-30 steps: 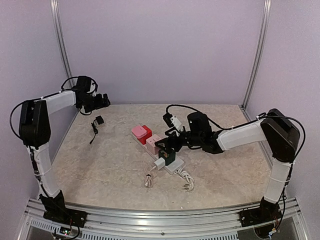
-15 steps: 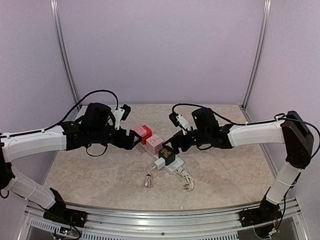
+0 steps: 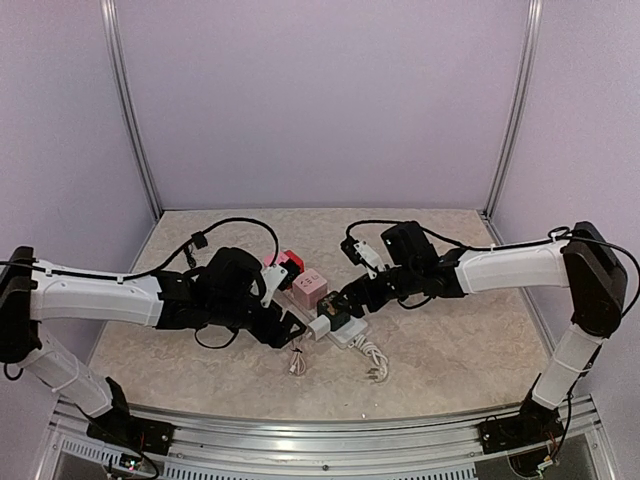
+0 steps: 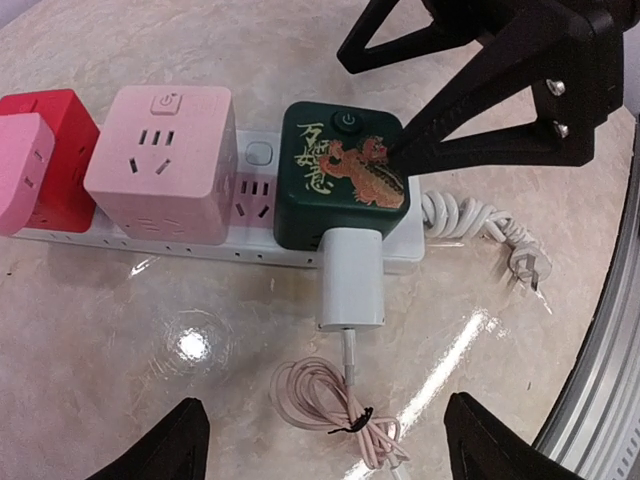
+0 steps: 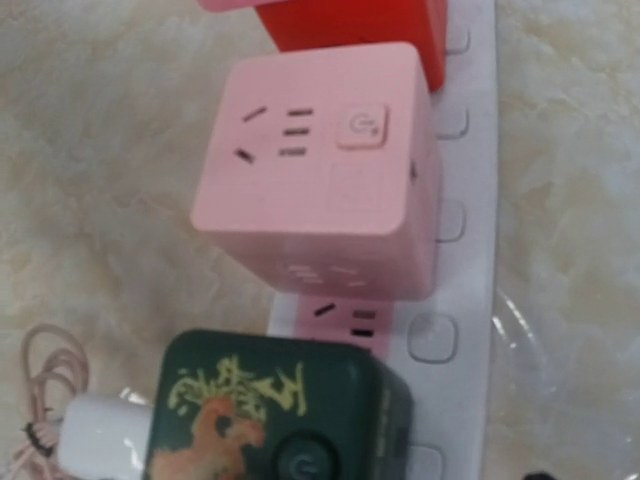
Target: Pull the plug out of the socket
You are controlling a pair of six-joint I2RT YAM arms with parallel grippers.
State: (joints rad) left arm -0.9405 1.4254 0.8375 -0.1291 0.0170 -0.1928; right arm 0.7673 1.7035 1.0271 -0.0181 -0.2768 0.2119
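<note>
The socket is a long white power strip (image 3: 358, 337) lying aslant mid-table, also in the left wrist view (image 4: 60, 238) and the right wrist view (image 5: 470, 250). On it stand a red cube (image 3: 291, 261), a pink cube (image 3: 308, 287) and a dark green cube (image 3: 336, 313). A white plug (image 4: 350, 278) with a pink cable sticks out of the green cube's near side. My left gripper (image 4: 330, 445) is open, its fingers wide apart just in front of the plug. My right gripper (image 4: 368, 110) is open behind the green cube, one fingertip at the cube's right top edge.
The coiled pink cable (image 4: 325, 405) lies on the table in front of the plug. The strip's thick white cord (image 4: 470, 220) curls to the right. A second pink cube (image 4: 20, 170) sits by the red one. A metal rail (image 3: 320, 435) runs along the near edge.
My left arm has swung from the back left corner down to the front of the strip. My right gripper has shifted slightly and stays over the green cube.
</note>
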